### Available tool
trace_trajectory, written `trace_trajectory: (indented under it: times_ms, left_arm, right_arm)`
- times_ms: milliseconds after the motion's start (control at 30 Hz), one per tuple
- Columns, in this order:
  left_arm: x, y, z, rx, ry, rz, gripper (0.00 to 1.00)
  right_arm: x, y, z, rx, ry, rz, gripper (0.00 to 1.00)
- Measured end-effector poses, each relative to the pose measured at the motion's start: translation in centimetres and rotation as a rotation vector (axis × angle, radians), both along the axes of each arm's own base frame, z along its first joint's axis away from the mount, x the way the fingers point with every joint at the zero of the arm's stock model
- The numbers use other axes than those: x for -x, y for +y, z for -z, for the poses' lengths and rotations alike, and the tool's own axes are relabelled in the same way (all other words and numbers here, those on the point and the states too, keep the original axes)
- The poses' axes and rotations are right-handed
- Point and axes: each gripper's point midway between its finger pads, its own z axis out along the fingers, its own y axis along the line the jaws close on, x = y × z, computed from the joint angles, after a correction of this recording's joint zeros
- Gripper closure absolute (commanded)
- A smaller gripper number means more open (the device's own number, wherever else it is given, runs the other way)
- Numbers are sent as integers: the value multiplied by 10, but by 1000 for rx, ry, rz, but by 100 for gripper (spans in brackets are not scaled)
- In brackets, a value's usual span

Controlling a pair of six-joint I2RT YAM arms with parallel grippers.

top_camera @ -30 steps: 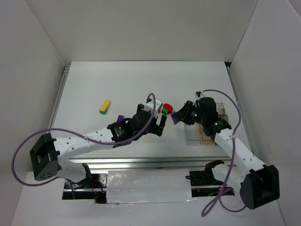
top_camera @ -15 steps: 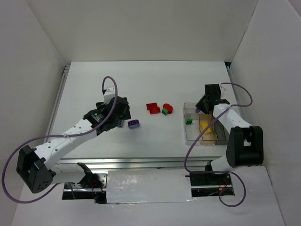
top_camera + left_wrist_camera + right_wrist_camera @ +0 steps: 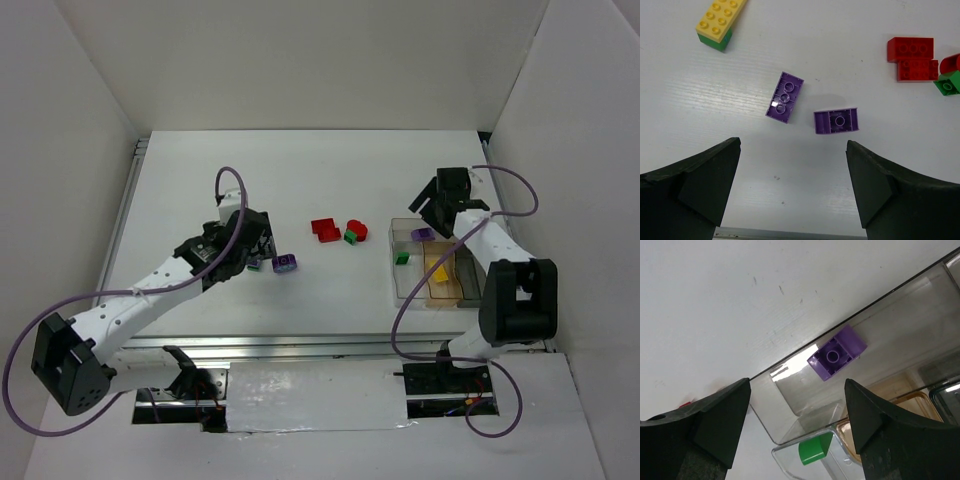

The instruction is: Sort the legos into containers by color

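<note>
Left side first: I have the left gripper [image 3: 792, 150] hanging over the table [image 3: 900, 165], jaws spread wide, nothing between them. Under it lies a slanted purple lego [image 3: 785, 96], underside up, and a second purple lego [image 3: 836, 121] just to its right, the two apart. At the far left of that wrist view there's a yellow lego [image 3: 722, 17] sitting on a green one.

Mid-table, a pair of red legos [image 3: 323, 230] touch each other. A curved red piece [image 3: 357, 229] is near them, with a loose green lego [image 3: 351, 238] against it.

On to the container [image 3: 395, 285]. There's a green lego [image 3: 402, 258] in a left compartment, a yellow lego [image 3: 440, 270] on the amber side, and a purple lego [image 3: 836, 352] flat on the far compartment's floor. The right gripper [image 3: 797, 395] hangs above that one, jaws apart and empty.
</note>
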Motion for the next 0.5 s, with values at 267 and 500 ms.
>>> trace_trajectory:
  times_ms: [267,500]
  left_arm:
    - [-27,0,43,22,101,-19,1]
    - [-37,14,108,-30,276,-57,12]
  right_arm:
    - [35,50,-65,-39,-186,-175,5]
    - [81,108,-114,-124,-349,-425,0]
